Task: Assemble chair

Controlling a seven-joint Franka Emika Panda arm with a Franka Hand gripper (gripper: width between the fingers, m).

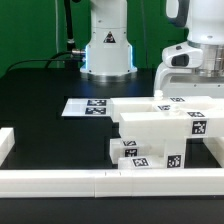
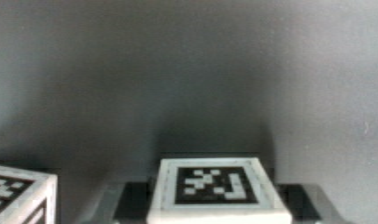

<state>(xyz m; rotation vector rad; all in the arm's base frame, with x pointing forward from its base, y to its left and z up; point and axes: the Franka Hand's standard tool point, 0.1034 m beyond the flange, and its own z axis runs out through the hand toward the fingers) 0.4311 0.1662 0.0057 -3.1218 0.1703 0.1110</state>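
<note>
The chair parts are chunky white pieces with black-and-white tags, piled at the exterior view's right: a flat piece (image 1: 150,105) at the back and blocky pieces (image 1: 155,128) in front. My gripper (image 1: 195,82) reaches down onto the right end of this pile, where the blocks hide the fingertips. In the wrist view a small white tagged part (image 2: 209,183) sits between my dark fingers (image 2: 136,203), which press on both its sides; the gripper (image 2: 209,205) is shut on it. Another tagged part (image 2: 15,195) lies beside it.
The marker board (image 1: 88,105) lies flat on the black table, to the exterior view's left of the pile. A long low white border rail (image 1: 60,180) runs along the front, with an end piece (image 1: 5,145) at the left. The robot's base (image 1: 107,50) stands at the back.
</note>
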